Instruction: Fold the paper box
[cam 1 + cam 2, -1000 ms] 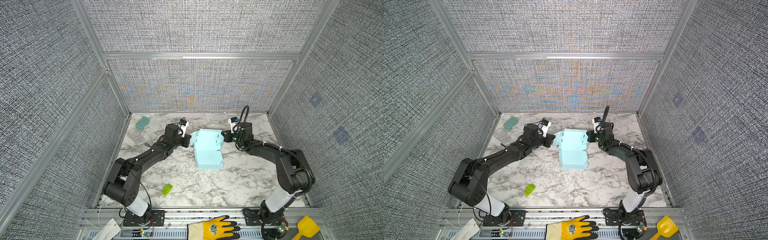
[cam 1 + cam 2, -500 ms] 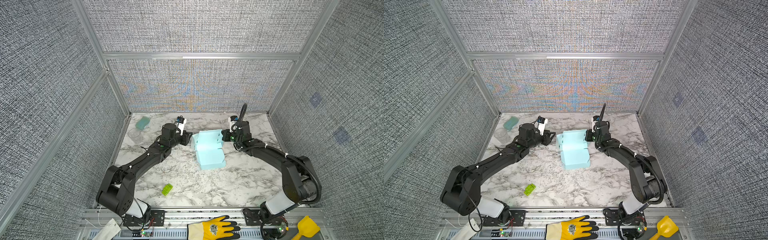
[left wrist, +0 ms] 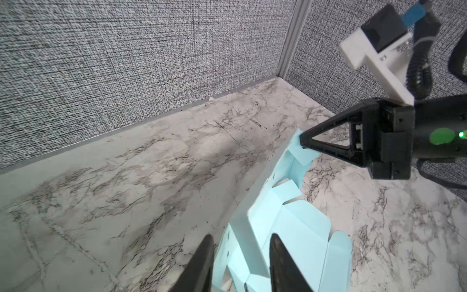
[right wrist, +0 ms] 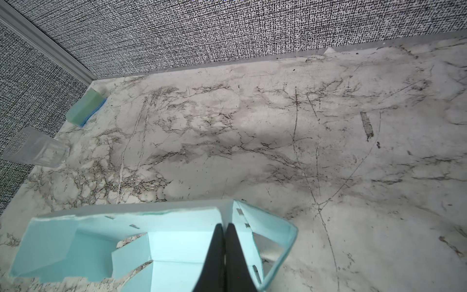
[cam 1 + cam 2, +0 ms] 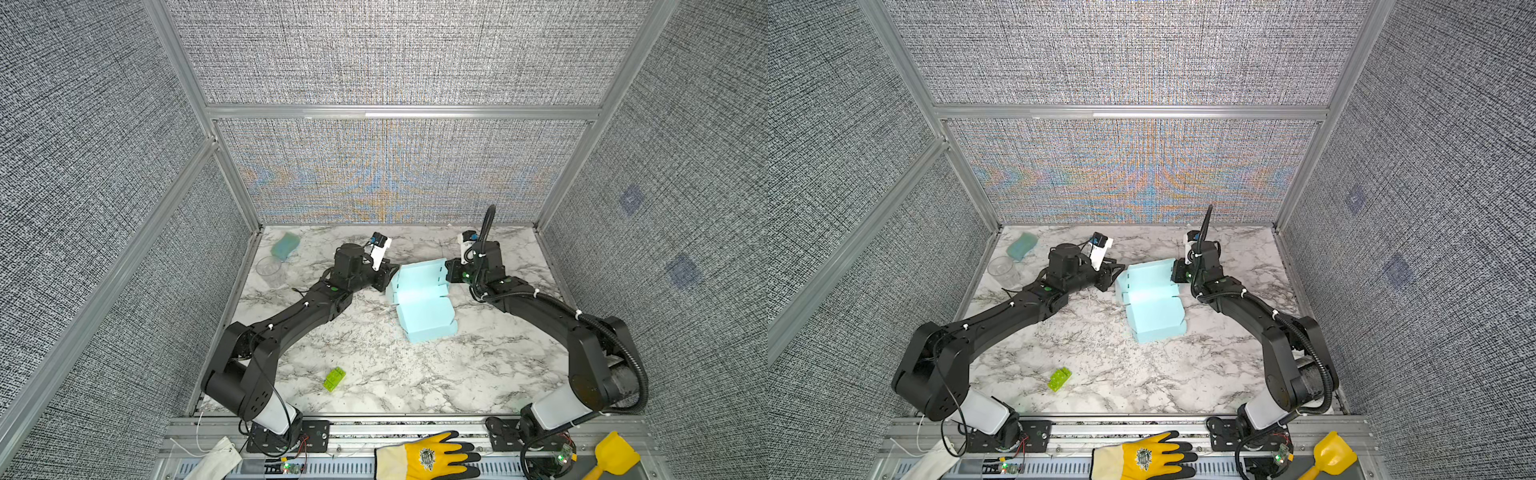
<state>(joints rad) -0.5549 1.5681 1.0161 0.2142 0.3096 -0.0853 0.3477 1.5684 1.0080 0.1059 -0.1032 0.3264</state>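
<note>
Both top views look down from high at the front, sharing the whole white marbled bench (image 5: 436,374). Both wrist views sit low and close, facing the grey woven back wall (image 3: 126,50) across the pale-blue cardboard paper box (image 3: 298,227).

Black jointed arms (image 5: 307,311), white base collars (image 5: 274,415), green LEDs (image 3: 461,134), corrugated cable (image 5: 631,374).

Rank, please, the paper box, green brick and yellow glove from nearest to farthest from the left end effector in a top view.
1. paper box, at the left end effector
2. green brick, forward, left side
3. yellow glove, frontmost, centre
</note>
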